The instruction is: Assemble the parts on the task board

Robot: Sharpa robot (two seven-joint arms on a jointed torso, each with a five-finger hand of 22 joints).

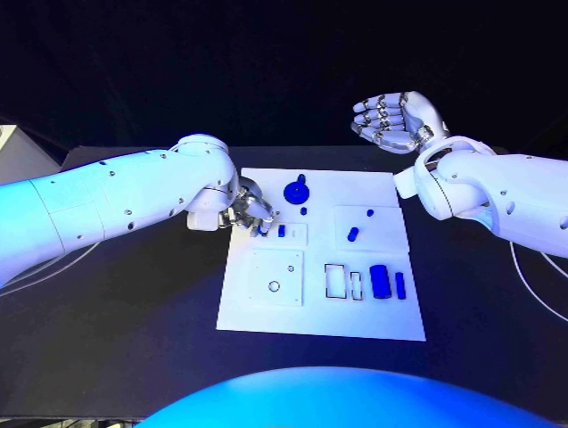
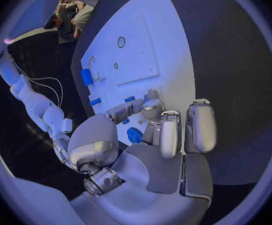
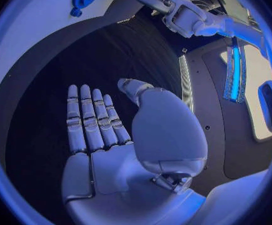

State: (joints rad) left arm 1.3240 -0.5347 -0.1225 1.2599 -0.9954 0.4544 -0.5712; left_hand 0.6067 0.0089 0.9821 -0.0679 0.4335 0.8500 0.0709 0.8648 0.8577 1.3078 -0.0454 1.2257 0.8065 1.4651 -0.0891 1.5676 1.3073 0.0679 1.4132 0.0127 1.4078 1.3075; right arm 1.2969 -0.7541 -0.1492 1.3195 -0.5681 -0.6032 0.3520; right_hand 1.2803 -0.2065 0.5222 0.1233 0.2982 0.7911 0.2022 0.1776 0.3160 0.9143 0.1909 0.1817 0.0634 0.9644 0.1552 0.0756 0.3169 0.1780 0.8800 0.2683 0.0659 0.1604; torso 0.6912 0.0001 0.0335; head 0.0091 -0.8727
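The white task board (image 1: pixel 322 314) lies in the middle of the table. My left hand (image 1: pixel 248 211) reaches down onto its far left part, thumb and a finger bent toward each other over a small blue part (image 1: pixel 260 230); whether they grip it is unclear. In the left wrist view the fingertips (image 2: pixel 151 108) sit beside small blue parts (image 2: pixel 130 99) on the board (image 2: pixel 139 60). A round blue part (image 1: pixel 295 191) lies just beyond the hand. My right hand (image 1: pixel 393 120) is raised past the board's far right corner, palm (image 3: pixel 111 135) bare and holding nothing.
Other blue parts lie on the board: a short peg (image 1: pixel 353 234), a block (image 1: pixel 380 281) and a slim bar (image 1: pixel 400 285) on the right. Rectangular slots (image 1: pixel 336 281) and a square plate with a hole (image 1: pixel 274 278) sit nearer me. A white box (image 1: pixel 1 152) stands at the far left.
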